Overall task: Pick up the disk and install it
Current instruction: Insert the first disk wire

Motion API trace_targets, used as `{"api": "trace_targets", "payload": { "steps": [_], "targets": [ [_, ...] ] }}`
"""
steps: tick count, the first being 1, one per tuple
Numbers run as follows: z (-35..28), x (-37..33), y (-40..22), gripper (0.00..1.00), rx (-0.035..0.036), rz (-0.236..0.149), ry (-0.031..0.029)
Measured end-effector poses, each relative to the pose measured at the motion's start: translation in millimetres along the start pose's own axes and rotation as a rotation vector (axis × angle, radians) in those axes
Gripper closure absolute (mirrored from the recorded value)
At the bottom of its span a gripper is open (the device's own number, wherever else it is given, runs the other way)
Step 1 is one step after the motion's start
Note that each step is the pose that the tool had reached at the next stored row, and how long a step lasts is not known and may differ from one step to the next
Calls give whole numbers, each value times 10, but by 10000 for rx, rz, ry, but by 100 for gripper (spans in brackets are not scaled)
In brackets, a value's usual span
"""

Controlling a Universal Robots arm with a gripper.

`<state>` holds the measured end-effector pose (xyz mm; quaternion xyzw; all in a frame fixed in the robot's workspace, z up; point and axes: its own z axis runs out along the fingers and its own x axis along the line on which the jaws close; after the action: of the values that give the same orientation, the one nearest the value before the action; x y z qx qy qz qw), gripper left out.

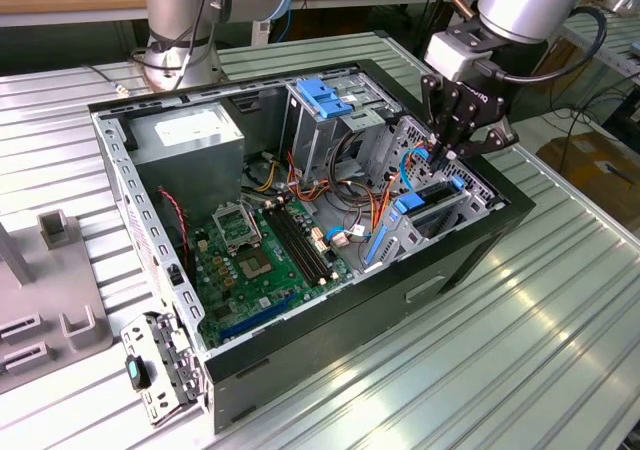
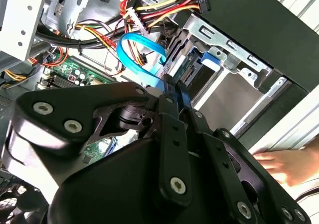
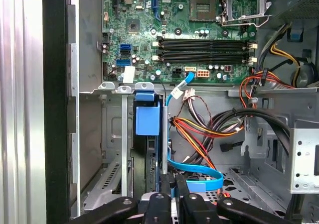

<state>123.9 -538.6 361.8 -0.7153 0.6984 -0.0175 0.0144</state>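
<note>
1. The jaws are almost shut and pinch something thin between them. I think it is the end of a blue cable. The cable runs in between the jaws, but I am not fully sure.
2. The disk sits just beside the jaws. It is down inside the metal drive cage, at one end of the open computer case.
3. The picking up looks done, and most of the disk looks like it is already in its slot. I cannot tell if it is pushed all the way in. The jaws have not let go of the cable.
4. The disk stands on its thin edge, not lying flat. Its two flat faces look out to each side. Its long side runs straight away from the jaws, along the slot, toward the green board. The label is hidden, so I cannot say which way it faces.
</note>
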Motion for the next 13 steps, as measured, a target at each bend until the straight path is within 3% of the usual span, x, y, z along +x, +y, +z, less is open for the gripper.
{"api": "trace_targets", "payload": {
  "steps": [4,13],
  "targets": [
    [12,15,39,84,26,-109,-5],
    [13,20,39,84,26,-109,-4]
  ]
}}
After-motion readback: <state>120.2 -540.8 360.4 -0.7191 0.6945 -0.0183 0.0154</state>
